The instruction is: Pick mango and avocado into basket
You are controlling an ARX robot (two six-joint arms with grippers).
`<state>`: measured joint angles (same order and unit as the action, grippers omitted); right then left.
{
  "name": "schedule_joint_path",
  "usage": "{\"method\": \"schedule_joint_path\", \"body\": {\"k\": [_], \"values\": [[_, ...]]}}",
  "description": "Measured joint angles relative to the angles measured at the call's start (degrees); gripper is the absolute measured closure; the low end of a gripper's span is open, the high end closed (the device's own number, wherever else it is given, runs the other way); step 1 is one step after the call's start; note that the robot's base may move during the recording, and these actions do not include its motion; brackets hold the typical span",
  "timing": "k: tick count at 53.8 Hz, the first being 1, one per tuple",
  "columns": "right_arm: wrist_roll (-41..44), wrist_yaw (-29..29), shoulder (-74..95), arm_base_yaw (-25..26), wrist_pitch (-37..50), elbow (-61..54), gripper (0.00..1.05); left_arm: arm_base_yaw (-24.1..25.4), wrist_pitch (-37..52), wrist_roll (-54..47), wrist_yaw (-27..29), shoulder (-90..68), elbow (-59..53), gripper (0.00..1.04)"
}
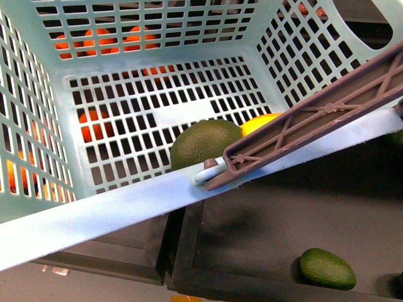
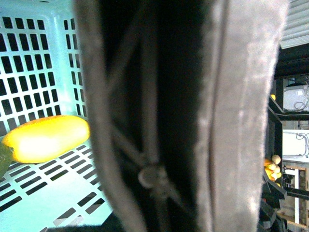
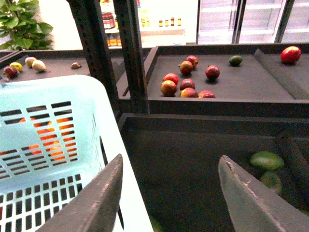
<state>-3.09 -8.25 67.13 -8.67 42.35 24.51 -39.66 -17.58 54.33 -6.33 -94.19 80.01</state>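
Basket [image 1: 94, 214]: avocado [image 1: 204, 143] and mango [image 1: 261, 123] lie side by side on its slotted floor. Right pincer [image 3: 169, 203] — empty, jaws wide apart, beside the basket's wall. Left pincer — out of view, so I cannot tell its state.

In basket [image 1: 94, 212], avocado [image 1: 203, 145] left of mango [image 1: 259, 123] (seemingly touching), second avocado [image 1: 326, 268] outside, front right.

Mango [image 1: 261, 121] mostly hidden behind basket handle [image 1: 315, 119] & avocado [image 1: 201, 143]; handle blurry, blocks L wrist view.

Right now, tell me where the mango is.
Front view: the mango lies on the basket floor, just right of the avocado, partly hidden behind the handle.
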Motion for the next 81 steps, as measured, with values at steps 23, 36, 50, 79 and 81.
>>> {"method": "schedule_joint_path", "body": {"k": [23, 36, 50, 79, 81], "values": [[2.8, 7.8, -16.3, 7.3, -0.7, -15.9, 1.03, 0.0, 0.0, 0.0, 0.1, 0.0, 0.0, 0.91], [2.8, 8.1, -23.9, 8.5, -4.8, -19.6, 1.03, 0.0, 0.0, 0.0, -0.1, 0.0, 0.0, 0.91], [2.8, 8.2, -32.0, 8.5, -8.1, -23.5, 1.03, 0.0, 0.0, 0.0, 0.0, 0.0, 0.0, 0.91], [2.8, 8.3, -48.8, 8.5, -24.0, -23.5, 1.03, 0.0, 0.0, 0.0, 0.1, 0.0, 0.0, 0.91], [2.8, 8.3, -49.7, 8.5, -24.9, -23.5, 1.03, 0.0, 0.0, 0.0, 0.1, 0.0, 0.0, 0.91]]}}
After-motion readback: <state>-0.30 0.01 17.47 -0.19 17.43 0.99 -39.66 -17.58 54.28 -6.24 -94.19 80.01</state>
